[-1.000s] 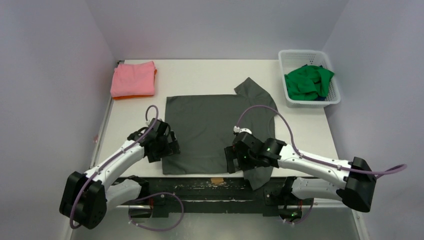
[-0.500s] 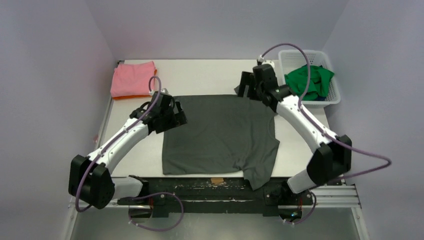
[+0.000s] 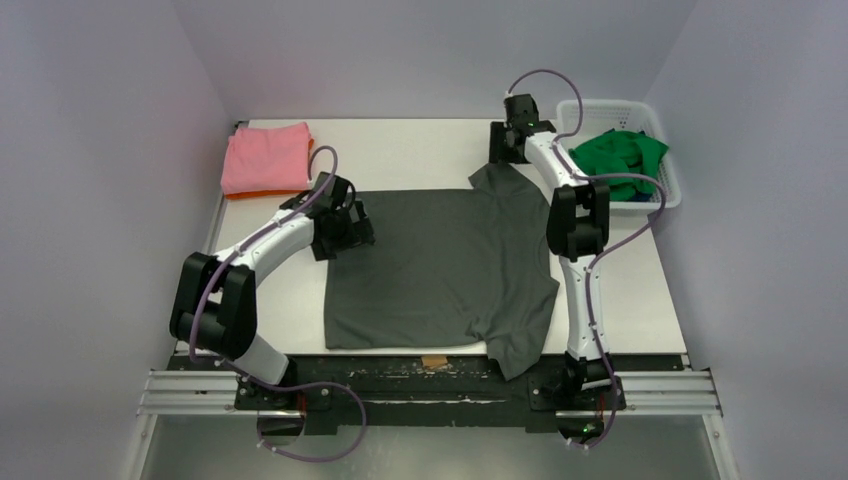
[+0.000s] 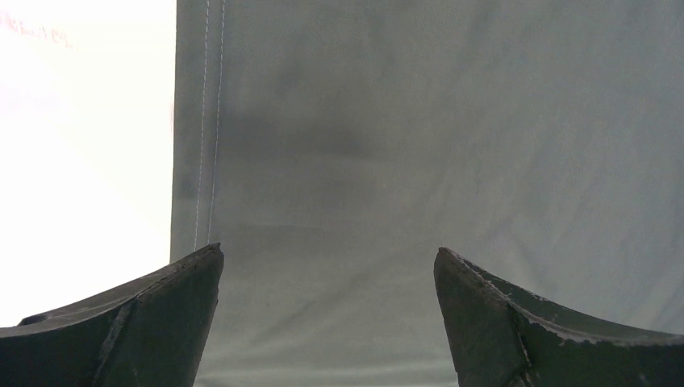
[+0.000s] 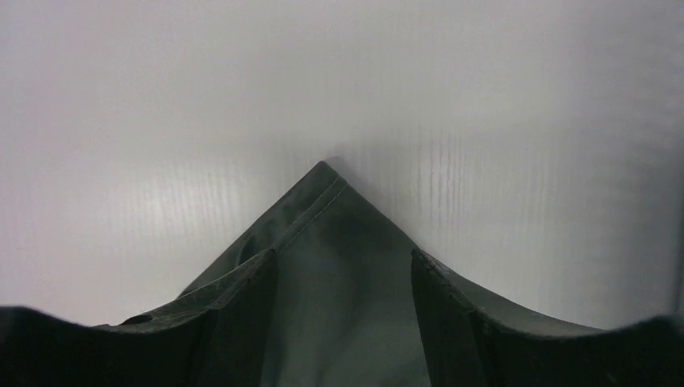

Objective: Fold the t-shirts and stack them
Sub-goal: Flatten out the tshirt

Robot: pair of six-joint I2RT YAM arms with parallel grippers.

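Dark grey t-shirt (image 3: 440, 270) was lying flat mid-table (image 3: 400, 150), one sleeve hanging over the near edge. Left gripper (image 4: 327, 254) sat over the shirt's far-left corner by the stitched hem, jaws wide apart, holding nothing. Right gripper (image 5: 343, 251) was at the far sleeve (image 5: 323, 210), jaws partly apart with the cloth tip between them. Pink shirt (image 3: 266, 157) was folded on the orange one (image 3: 265, 193) in the far-left corner. Green shirt (image 3: 615, 162) was bunched in the basket (image 3: 590, 108), far-right corner.
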